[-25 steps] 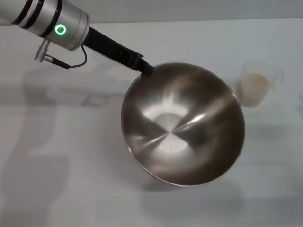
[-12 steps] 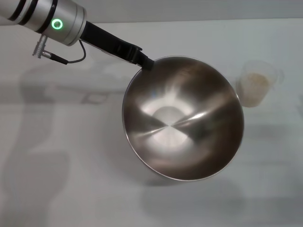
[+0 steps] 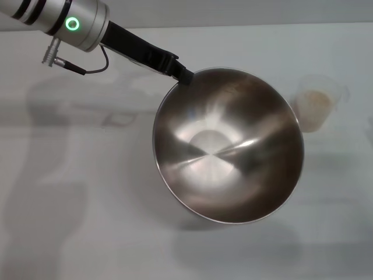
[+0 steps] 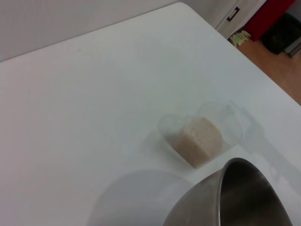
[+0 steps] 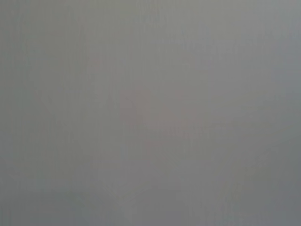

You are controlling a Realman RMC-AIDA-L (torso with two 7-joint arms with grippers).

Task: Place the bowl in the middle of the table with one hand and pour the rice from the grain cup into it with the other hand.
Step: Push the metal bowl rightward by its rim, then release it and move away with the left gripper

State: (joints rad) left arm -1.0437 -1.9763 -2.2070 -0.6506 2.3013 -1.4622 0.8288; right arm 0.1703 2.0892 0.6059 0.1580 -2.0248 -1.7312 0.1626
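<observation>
Head view: my left gripper (image 3: 182,76) pinches the far rim of the bowl (image 3: 228,146), which hangs tilted above the table (image 3: 76,192), its shadow thrown below it.
Bowl: empty and shiny inside; I judge it is not set down yet, though it hovers close to the table's middle.
Grain cup: the grain cup (image 3: 317,102) stands upright on the table just beyond the bowl's right edge, apart from it.
Rice: the rice (image 4: 200,139) sits in the cup, none poured.
Right gripper: not in sight anywhere; my right wrist view shows only flat grey, so I cannot tell its state.
Done: bowl picked up and brought over.
Left: lower and release the bowl, then lift the cup with my right hand and pour.
Surface: plain white tabletop, smooth.
Room: past the table's corner, wooden floor (image 4: 282,70) and dark and red objects (image 4: 277,23) I cannot identify.
</observation>
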